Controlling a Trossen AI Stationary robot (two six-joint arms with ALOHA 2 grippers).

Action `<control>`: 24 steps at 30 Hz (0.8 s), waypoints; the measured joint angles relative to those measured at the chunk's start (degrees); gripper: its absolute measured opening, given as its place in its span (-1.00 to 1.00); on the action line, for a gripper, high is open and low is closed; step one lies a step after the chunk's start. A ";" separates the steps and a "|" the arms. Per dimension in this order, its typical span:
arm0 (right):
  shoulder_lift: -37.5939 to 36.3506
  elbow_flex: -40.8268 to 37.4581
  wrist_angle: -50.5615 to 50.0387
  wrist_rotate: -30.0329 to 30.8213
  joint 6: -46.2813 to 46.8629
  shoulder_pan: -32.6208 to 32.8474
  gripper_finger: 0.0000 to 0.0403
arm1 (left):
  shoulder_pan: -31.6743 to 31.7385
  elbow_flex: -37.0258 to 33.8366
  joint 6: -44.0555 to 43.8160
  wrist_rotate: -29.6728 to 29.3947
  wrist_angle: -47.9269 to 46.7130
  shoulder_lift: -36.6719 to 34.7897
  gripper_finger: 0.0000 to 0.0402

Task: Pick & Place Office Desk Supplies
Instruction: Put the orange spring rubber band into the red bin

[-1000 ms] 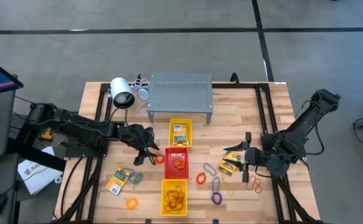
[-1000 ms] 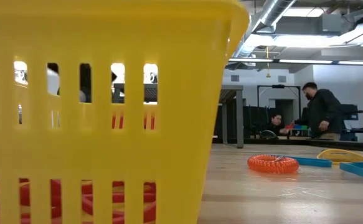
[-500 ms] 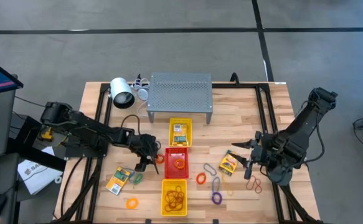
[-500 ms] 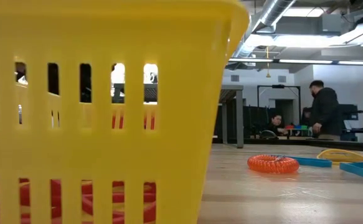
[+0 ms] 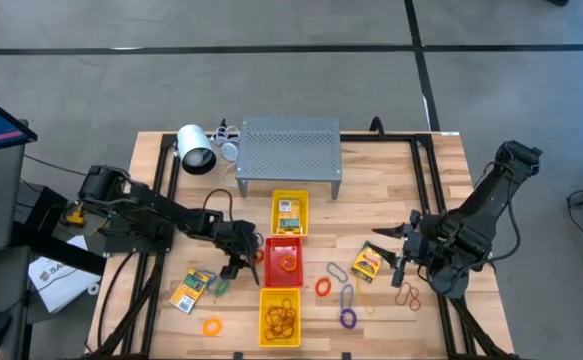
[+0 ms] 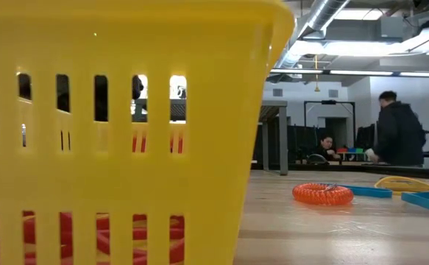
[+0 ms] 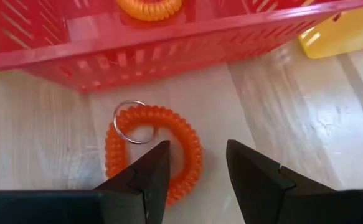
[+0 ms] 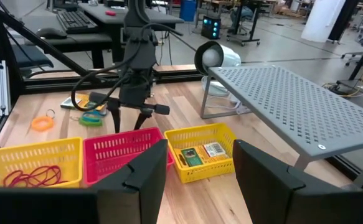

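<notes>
An orange coil ring [image 7: 169, 146] with a metal key ring lies flat on the wood just left of the red tray [image 5: 282, 258]. My left gripper [image 7: 197, 168] is open and slants down over it, one fingertip on either side of the coil's near part; it also shows in the high view as my left gripper [image 5: 239, 262]. My right gripper [image 5: 396, 247] hangs open above the table, near a yellow card packet [image 5: 368, 262]. Another card packet [image 5: 193, 290], a green ring [image 5: 219, 287] and an orange ring [image 5: 211, 325] lie near the left front. My left gripper: the left fingertip [image 7: 150, 171] stands in front of the coil's near arc [image 7: 184, 180]. I cannot tell whether it touches the coil. The coil lies flat on the table.
A far yellow tray [image 5: 290, 212] holds card packets, and a near yellow tray [image 5: 280, 317] holds rubber bands. A second orange coil [image 7: 150, 7] sits in the red tray. Loose rings [image 5: 348, 318] and loops [image 5: 407, 296] lie right of the trays. A grey perforated stand [image 5: 289, 148] and white lamp [image 5: 196, 150] are at the back.
My left gripper has come down and toward the near edge, onto the orange coil beside the red tray, staying open. My right gripper has turned a little at the wrist and shifted slightly to the right and away from the near edge. In the low view a person in the room has walked to the right.
</notes>
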 joint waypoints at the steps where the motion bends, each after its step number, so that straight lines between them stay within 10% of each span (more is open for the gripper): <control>1: 0.00 0.00 -0.01 0.00 0.01 0.00 -0.12 | 0.00 0.00 -0.02 0.05 0.28 0.23 -0.23; 24: 0.00 0.00 0.02 -0.17 0.02 0.00 -0.12 | 0.22 0.00 0.06 -0.63 0.04 0.35 -0.78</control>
